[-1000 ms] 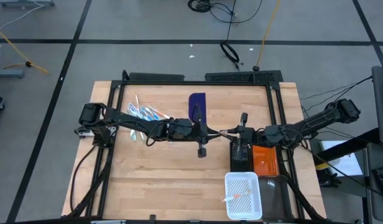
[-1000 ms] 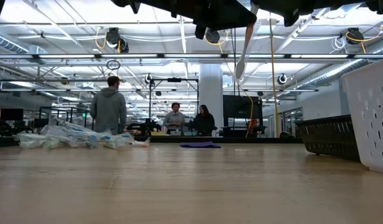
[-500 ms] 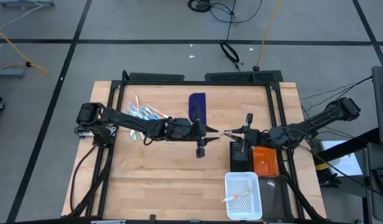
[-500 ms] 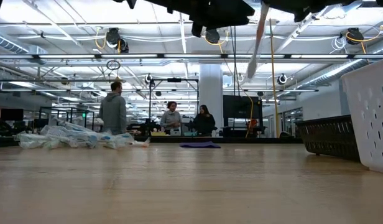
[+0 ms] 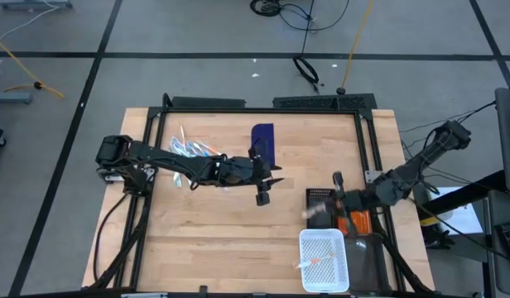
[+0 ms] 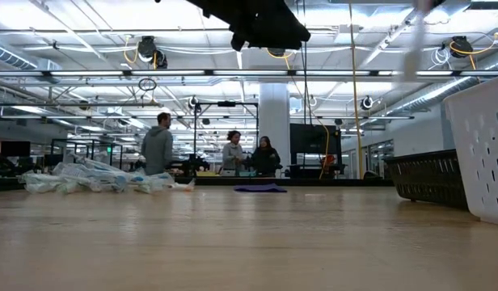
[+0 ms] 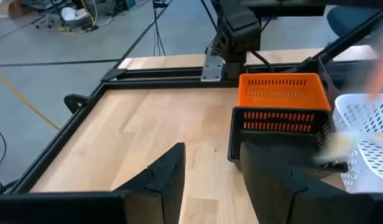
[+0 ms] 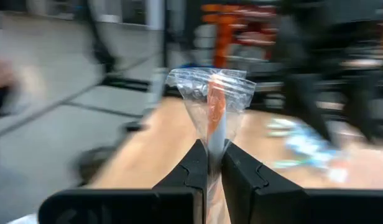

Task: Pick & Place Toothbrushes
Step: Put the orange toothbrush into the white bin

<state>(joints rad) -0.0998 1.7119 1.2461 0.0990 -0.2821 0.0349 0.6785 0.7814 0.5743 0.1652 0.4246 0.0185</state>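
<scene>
Grey floor point(image 5: 64, 33) with dark lines around wooden table point(image 5: 214, 240). Cables point(image 5: 309, 45) on floor beyond table; yellow cord point(image 5: 19, 62) at left. Low view: big hall, white ceiling with pipes point(image 6: 87, 48) and lamps, white pillar point(image 6: 274, 121), three people point(image 6: 233, 152) standing near desks far behind.

My rig from above — two dark, slender jointed arms, left arm point(image 5: 168, 159) and right arm point(image 5: 420, 161), black cables looping from each base, matte black fingers point(image 7: 170, 177).
</scene>
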